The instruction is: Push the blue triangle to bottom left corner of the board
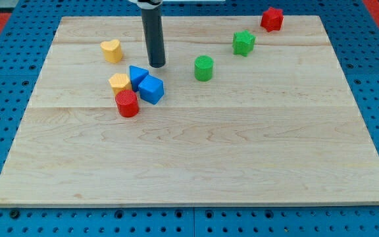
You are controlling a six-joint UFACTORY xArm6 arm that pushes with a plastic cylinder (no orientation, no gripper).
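Observation:
The blue triangle (137, 76) lies left of the board's middle, in a tight cluster. It touches a blue cube (152, 89) at its lower right and a yellow block (119, 83) at its left. A red cylinder (127, 103) sits just below the yellow block. My tip (156, 65) stands on the board just above and to the right of the blue triangle, a small gap away. The rod rises straight up out of the view's top.
A yellow heart (112, 51) lies at the upper left. A green cylinder (204, 68) sits right of my tip. A green star-like block (243, 43) and a red block (272, 19) lie toward the upper right. The wooden board (242, 158) rests on a blue pegboard.

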